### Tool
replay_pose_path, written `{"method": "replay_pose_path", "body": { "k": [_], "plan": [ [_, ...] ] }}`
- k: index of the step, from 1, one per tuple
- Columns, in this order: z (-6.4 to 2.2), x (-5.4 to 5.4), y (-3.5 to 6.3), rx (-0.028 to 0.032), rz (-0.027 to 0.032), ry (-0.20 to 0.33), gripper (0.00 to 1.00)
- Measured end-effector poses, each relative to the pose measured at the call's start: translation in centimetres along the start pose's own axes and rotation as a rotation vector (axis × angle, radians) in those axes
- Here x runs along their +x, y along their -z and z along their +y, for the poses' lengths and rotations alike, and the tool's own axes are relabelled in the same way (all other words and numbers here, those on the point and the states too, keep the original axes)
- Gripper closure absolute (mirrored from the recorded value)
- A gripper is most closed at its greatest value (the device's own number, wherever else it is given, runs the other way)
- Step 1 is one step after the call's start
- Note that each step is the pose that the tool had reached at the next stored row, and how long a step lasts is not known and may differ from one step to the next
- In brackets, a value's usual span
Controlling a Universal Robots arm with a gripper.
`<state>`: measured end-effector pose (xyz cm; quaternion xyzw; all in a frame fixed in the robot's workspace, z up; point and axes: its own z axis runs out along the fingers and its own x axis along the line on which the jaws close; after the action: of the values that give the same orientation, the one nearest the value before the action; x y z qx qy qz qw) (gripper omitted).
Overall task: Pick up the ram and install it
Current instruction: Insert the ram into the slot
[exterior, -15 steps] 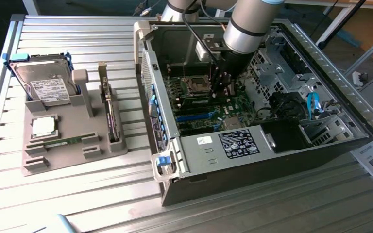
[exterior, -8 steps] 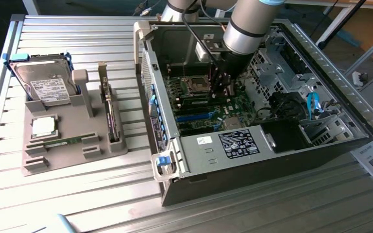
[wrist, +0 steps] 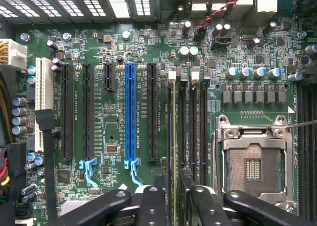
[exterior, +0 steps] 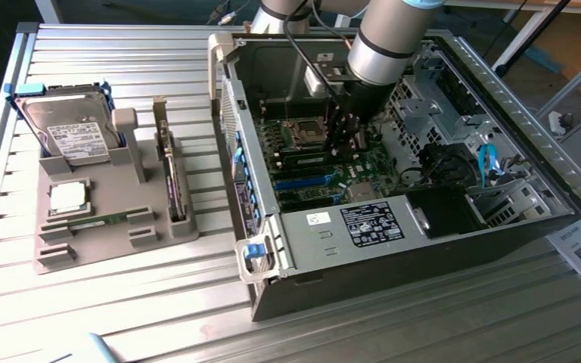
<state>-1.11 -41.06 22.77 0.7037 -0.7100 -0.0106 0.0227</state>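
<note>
Jaws [wrist: 176, 206] stand parted astride the ram [wrist: 174, 137], slotted six o'clock of the socket [exterior: 306, 133] in the exterior view; we judge release underway.

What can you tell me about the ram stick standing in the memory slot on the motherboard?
The ram shows edge-on as a thin, straight greenish-yellow strip, upright in a black memory slot on the green motherboard, between the long expansion slots and the open processor socket. Its faces and chips are hidden. The gripper hangs over one end, fingers spread to either side and seemingly clear of it. Whether it is fully seated cannot be told.
</note>
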Motion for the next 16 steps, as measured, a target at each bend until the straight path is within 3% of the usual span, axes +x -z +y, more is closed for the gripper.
{"method": "replay_pose_path", "body": {
  "k": [5,7,8,10,16],
  "plan": [
    [0.08,0.0,1.8,0.0002,0.004,0.0,0.74],
    [0.15,0.1,3.18,0.0002,0.01,-0.001,0.74],
    [0.17,0.1,3.7,0.0003,0.0106,-0.001,0.75],
    [0.22,0.1,4.72,0.0004,0.0147,-0.001,0.88],
    [0.15,0.1,5.14,0.0003,0.0177,-0.001,0.89]
  ]
}}
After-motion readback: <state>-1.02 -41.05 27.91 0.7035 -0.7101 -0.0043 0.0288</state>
